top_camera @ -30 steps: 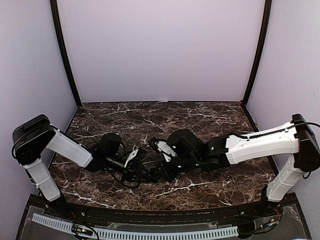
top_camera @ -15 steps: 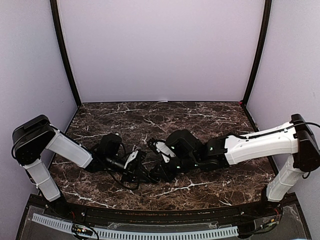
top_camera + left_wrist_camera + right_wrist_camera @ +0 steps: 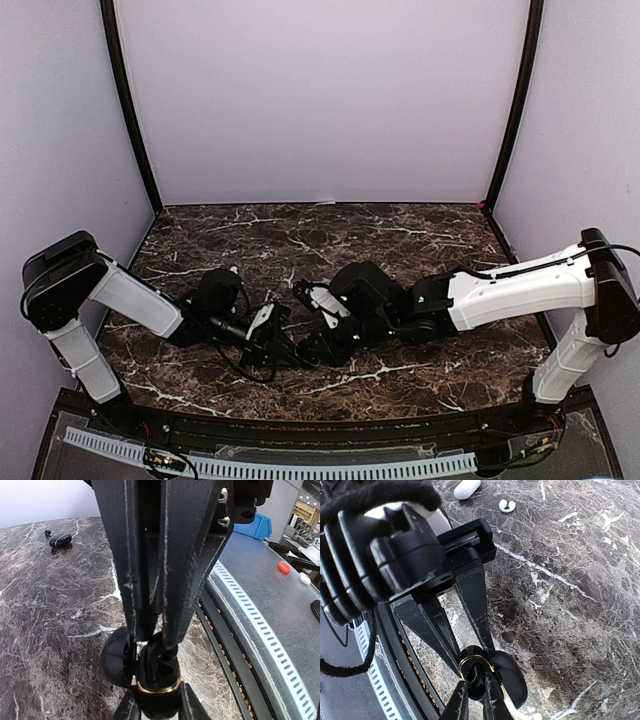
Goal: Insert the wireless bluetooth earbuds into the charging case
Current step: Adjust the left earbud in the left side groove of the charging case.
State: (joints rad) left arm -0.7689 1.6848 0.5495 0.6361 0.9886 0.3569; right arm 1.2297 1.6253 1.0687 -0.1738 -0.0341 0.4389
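A black charging case (image 3: 158,682) with a gold rim is held just above the marble. Its lid (image 3: 115,657) hangs open to one side. My left gripper (image 3: 152,640) is shut on the case body from the side. My right gripper (image 3: 476,681) reaches into the open case (image 3: 479,666), shut on a small black earbud that is mostly hidden between its tips. In the top view the two grippers meet near the table's front centre, around the case (image 3: 290,345). A loose white earbud (image 3: 507,505) lies on the marble, and a tiny black earbud (image 3: 47,532) lies farther off.
A closed black case (image 3: 60,540) lies beside the small black earbud. A white case (image 3: 466,487) lies near the white earbud. The table's front edge, with a black channel and a perforated rail (image 3: 260,630), runs close beside the held case.
Both grippers, still joined at the case, have drifted slightly left and toward the near edge. Neither grip has changed.
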